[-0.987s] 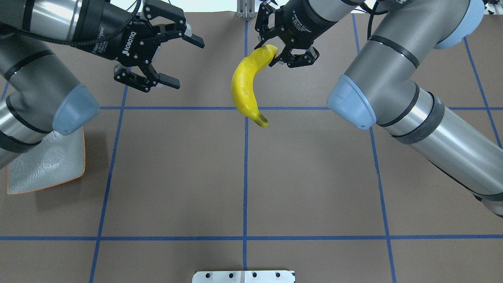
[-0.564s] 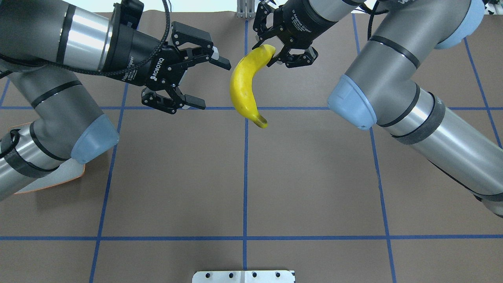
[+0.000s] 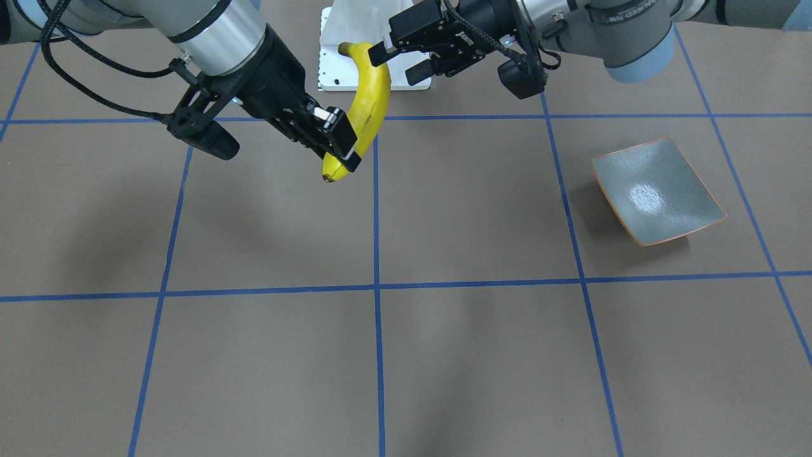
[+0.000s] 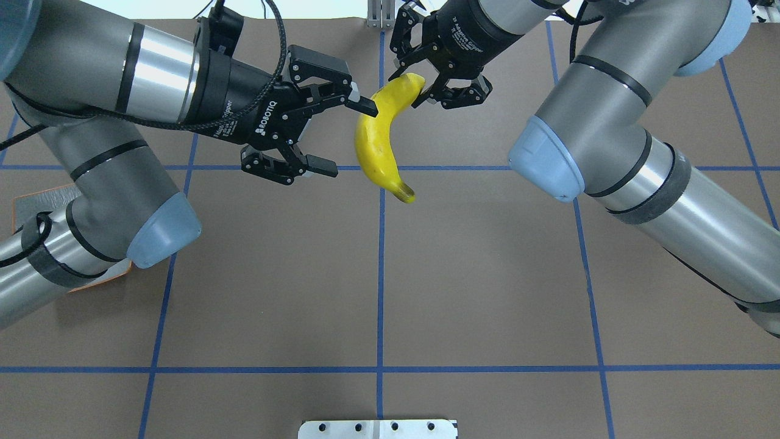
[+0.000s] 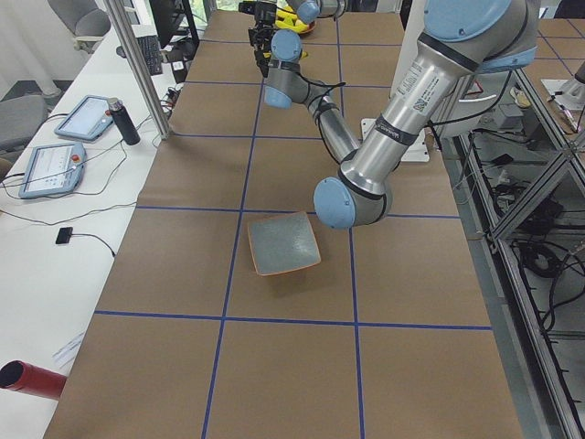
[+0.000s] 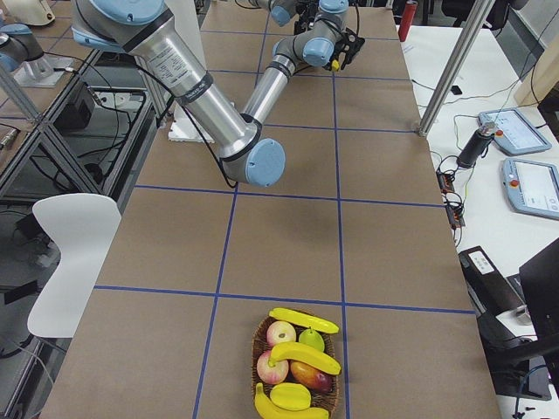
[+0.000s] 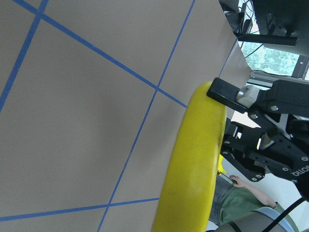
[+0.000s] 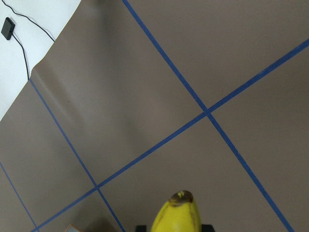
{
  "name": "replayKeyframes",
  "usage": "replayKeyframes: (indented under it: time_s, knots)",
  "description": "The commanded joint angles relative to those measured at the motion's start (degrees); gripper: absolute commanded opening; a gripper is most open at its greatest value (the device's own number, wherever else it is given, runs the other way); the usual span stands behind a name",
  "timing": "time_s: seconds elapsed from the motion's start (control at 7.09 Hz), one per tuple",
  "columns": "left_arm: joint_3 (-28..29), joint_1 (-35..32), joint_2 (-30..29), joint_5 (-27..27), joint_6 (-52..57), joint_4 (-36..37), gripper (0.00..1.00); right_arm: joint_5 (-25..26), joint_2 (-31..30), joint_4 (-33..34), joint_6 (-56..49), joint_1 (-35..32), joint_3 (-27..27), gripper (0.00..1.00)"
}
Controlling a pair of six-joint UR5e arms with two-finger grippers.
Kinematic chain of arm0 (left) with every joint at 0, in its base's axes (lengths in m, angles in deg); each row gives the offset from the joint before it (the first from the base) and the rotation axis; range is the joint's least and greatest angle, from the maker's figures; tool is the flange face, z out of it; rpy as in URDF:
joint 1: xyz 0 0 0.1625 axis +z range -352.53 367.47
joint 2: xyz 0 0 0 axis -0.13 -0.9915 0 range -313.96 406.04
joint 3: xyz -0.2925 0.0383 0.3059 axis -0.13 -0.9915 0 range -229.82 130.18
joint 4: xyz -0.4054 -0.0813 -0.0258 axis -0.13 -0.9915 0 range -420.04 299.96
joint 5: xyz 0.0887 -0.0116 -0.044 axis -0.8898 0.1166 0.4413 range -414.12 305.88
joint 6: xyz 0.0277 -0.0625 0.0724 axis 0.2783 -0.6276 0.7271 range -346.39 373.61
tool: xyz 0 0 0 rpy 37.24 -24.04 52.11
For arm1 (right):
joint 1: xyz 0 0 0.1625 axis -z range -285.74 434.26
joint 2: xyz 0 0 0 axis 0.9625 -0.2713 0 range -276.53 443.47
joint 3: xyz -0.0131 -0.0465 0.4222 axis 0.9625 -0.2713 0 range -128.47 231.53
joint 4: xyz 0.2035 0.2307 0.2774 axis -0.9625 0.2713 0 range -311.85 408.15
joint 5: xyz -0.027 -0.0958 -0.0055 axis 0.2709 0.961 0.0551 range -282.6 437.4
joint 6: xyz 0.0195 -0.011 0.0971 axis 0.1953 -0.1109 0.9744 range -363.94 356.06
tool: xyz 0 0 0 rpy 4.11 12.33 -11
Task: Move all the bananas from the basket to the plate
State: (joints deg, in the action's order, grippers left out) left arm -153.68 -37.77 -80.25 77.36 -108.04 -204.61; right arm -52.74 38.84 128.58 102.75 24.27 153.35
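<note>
A yellow banana (image 4: 379,137) hangs in mid-air over the table's centre line, with my right gripper (image 4: 420,90) shut on its far end. In the front view this gripper (image 3: 346,149) pinches the banana (image 3: 371,95) near its lower tip. My left gripper (image 4: 348,138) is open beside the banana, and its upper fingertip (image 4: 365,108) touches the banana's side. The grey-green plate (image 3: 656,190) with an orange rim lies empty on my left. The basket (image 6: 262,336) sits far off at the right end and holds more bananas (image 6: 306,356) among other fruit.
A white mounting plate (image 4: 378,428) sits at the table's near edge. Blue tape lines grid the brown table cover. My left arm's elbow (image 4: 161,228) hangs over part of the plate in the overhead view. Tablets and cables lie on a side bench (image 5: 55,155).
My left arm has swung right, bringing its open gripper from well left of the banana up to it. The right gripper and the banana have barely moved.
</note>
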Motion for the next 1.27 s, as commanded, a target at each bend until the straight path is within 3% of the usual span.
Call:
replayKeyframes:
  time_s: [0.0,0.56,1.13]
  knots:
    - [0.3,1.2,-0.4,-1.7,0.0,0.0,1.00,-0.4,-0.3,0.0,0.0,0.4,0.6,0.00]
    - [0.6,1.7,-0.4,-1.8,0.1,0.0,0.99,-0.4,-0.3,-0.1,0.5,1.6,1.5,0.00]
    - [0.6,2.3,-0.4,-1.7,0.2,0.0,0.72,-0.4,-0.4,-0.1,0.5,1.7,1.5,0.00]
